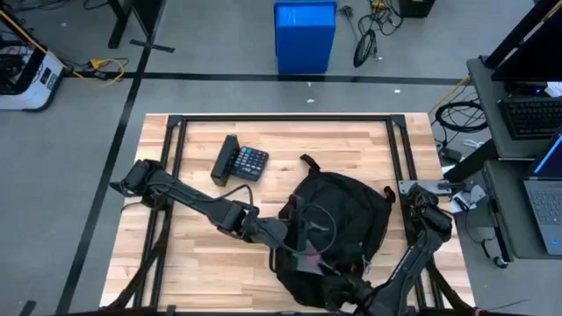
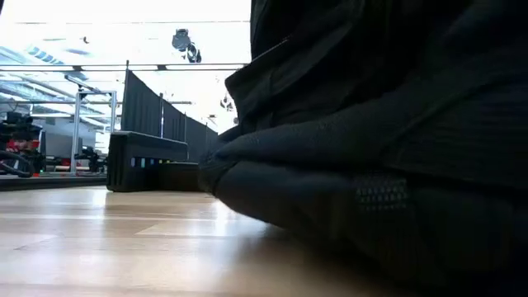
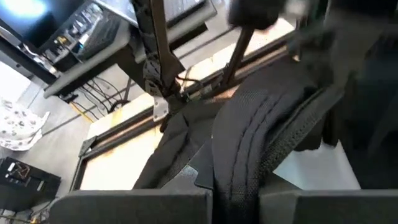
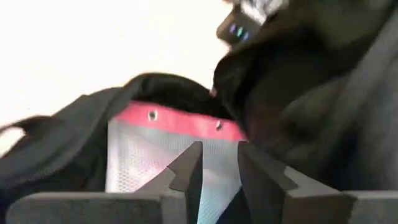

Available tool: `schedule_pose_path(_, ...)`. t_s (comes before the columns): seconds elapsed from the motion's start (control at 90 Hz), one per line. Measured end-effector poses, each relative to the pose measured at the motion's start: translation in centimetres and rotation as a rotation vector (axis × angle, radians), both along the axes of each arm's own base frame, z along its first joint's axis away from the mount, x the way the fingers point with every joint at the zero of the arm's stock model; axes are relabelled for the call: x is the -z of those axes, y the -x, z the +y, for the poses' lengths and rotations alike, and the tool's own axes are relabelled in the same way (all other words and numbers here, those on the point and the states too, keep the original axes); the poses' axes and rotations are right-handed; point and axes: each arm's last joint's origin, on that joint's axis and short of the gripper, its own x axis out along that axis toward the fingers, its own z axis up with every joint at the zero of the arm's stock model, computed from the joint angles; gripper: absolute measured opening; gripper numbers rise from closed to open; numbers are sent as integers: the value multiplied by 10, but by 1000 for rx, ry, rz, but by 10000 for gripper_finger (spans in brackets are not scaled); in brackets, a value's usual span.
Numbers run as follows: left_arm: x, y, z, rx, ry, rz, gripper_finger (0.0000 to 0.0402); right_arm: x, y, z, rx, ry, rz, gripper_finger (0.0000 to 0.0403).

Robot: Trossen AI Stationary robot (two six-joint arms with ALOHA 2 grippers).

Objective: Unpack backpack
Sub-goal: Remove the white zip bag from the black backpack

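The black backpack lies on the wooden table, right of centre, and fills the right of the low view. My left gripper reaches it from the table's left and is shut on the edge of its opening. My right gripper comes in from the table's near edge, at the backpack's near end. Its fingers stand a narrow gap apart on a grey mesh pouch with a red riveted top edge, which sits in the opening. A spot of that red edge shows from above. My left gripper pinches the backpack's ribbed, padded opening edge between its two fingers, coming level from the table's left. The edge runs on away from the fingers, and the backpack rests on the table. My right gripper has the pouch's mesh between its two fingers, just below the red top edge. The fingers point into the backpack's opening from the table's near side. The pouch is still inside the backpack; whether one layer or several is pinched does not show.
A black desk phone lies on the table at the far left of the backpack, also seen across the table in the low view. A blue bin stands on the floor beyond the far edge. Bare wood lies left of the backpack.
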Motion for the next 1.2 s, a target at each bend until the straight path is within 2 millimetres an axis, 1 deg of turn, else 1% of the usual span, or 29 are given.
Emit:
schedule_pose_path(0.1, 0, 0, 0, -2, -2, 3, 1, -11, 0, 3, -42, 23, -11, 86)
schedule_pose_path(0.211, 1, 0, 0, -3, -5, 11, 1, -19, 0, 3, -86, 58, 11, 86)
schedule_pose_path(0.444, 2, 1, 1, -19, -14, 19, 1, -42, 2, -10, -93, 51, -11, 86)
schedule_pose_path(0.589, 2, 1, 2, -50, -28, 13, 1, -61, 13, -17, -92, -18, -40, 86)
schedule_pose_path(0.656, 2, 1, 3, -53, -29, 13, 1, -68, 17, -21, -100, -71, -6, 86)
schedule_pose_path(0.733, 2, 0, 4, -57, -30, 15, 1, -76, 22, -24, -125, -149, 72, 86)
schedule_pose_path(0.8, 2, 0, 4, -59, -30, 15, 1, -80, 27, -25, -135, -209, 113, 85)
schedule_pose_path(0.944, 2, 1, 3, -56, -31, 17, 1, -77, 29, -22, -76, -316, 119, 84)
schedule_pose_path(1.0, 2, 2, 1, -56, -26, 17, 1, -77, 28, -24, -25, -409, 145, 95)
schedule_pose_path(1.056, 2, 2, 0, -54, -26, 18, 1, -76, 29, -24, -4, -481, 205, 117)
schedule_pose_path(1.122, 2, 2, -1, -52, -27, 18, 1, -71, 31, -22, -10, -476, 245, 149)
schedule_pose_path(1.2, 2, 2, -1, -52, -27, 18, 1, -60, 33, -20, -1, -447, 259, 198)
